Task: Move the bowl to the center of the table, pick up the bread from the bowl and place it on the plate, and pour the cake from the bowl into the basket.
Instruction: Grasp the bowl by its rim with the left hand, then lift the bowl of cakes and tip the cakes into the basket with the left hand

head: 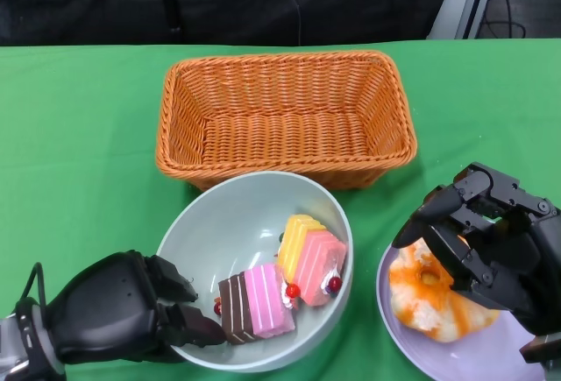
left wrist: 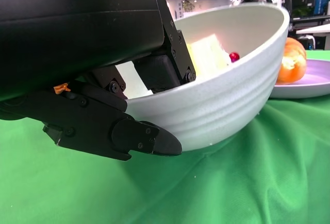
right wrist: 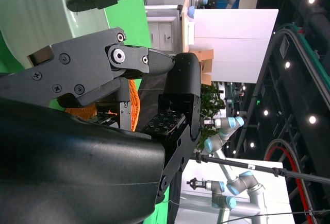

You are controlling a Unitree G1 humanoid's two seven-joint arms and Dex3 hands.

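The bowl (head: 230,239) rim is pinched by the left hand (head: 123,306). The right hand (head: 486,236) is held over the bread (head: 429,298) with fingers closed, grasping nothing.

I find no text, label, brand, number or sign that I can read in any of the three views. In the right wrist view the white panels and the cardboard box far behind the desk look blank from here, and any marking on them is too small for me to make out.
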